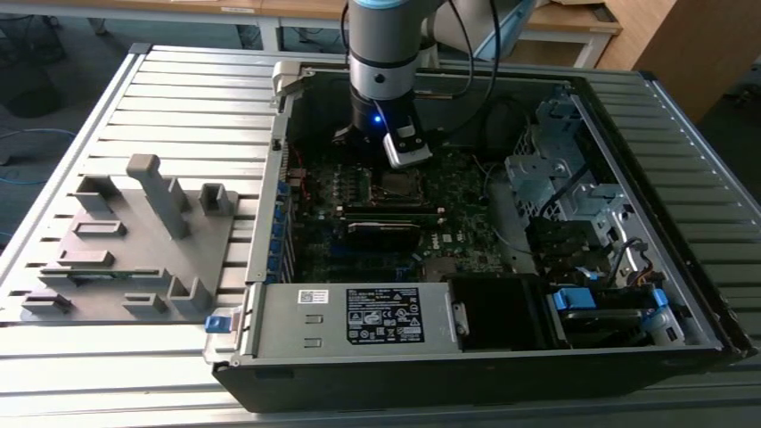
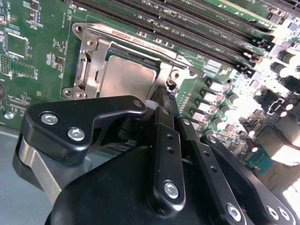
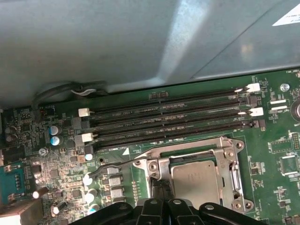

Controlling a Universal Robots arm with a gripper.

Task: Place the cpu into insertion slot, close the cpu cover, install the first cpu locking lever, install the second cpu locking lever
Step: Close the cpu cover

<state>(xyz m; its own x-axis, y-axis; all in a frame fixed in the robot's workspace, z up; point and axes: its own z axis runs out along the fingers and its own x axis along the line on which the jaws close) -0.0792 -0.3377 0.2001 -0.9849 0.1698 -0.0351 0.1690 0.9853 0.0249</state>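
Socket region of the motherboard (image 3: 281, 159) with the arm poised above it; in the exterior view this lies in the upper centre of the frame, inside an open computer case standing on the slatted table (image 1: 155, 89). The end effector (image 2: 154, 104) hangs just above one corner of the socket, its fingers drawn narrow and nearly together; whether anything is pinched between them cannot be told. The cpu (image 2: 124, 77) sits in the insertion slot, lying flat with its dull metal top facing upward. Being square, it has no long axis, and its edges run parallel to the memory slots (image 3: 168, 117) just beside it. The cpu cover (image 2: 91, 70) appears lowered around the chip, framing its rim. A thin wire locking lever (image 3: 108, 169) juts out sideways from the socket and appears not yet latched. Likely hazards: the springy lever could slip off the narrow fingertips and snap back; a slightly low or offset descent could press the fingers onto the chip or the small components beside the socket; a cover not fully seated could resist latching.
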